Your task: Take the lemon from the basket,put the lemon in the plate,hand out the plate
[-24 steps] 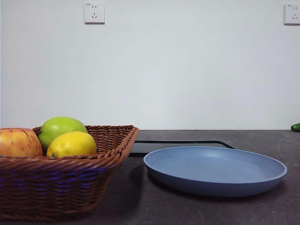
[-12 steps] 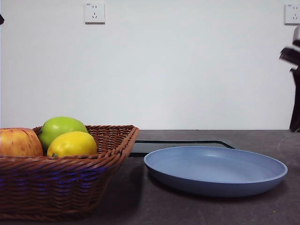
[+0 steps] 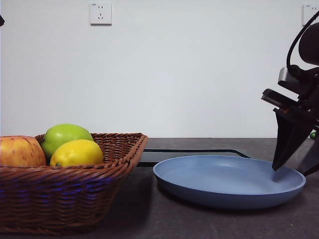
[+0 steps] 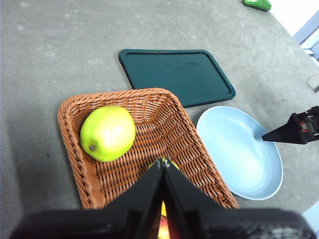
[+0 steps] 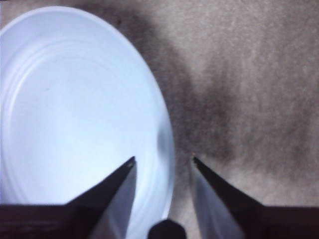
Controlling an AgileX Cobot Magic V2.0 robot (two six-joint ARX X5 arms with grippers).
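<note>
- The lemon (image 3: pixel 77 153) lies in the basket (image 3: pixel 75 199) beside a green apple (image 3: pixel 62 135) and a red-yellow apple (image 3: pixel 20 151), near the bench's left edge in the front view.
- The left claw (image 4: pixel 162 167) hovers above the basket, jaws closed together and holding nothing.
- The right claw (image 5: pixel 163 160) is open and empty, its jaws straddling the rim of the plate (image 3: pixel 199 191), which lies empty beside the basket.
- The lemon looks firm, smooth and light; it could slip, so a hold across its narrow middle seems safest.
- The plate looks rigid; the rim is its only hold.
- In the left wrist view the jaws hide most of the lemon. A black tray (image 4: pixel 177 74) lies behind the plate.
</note>
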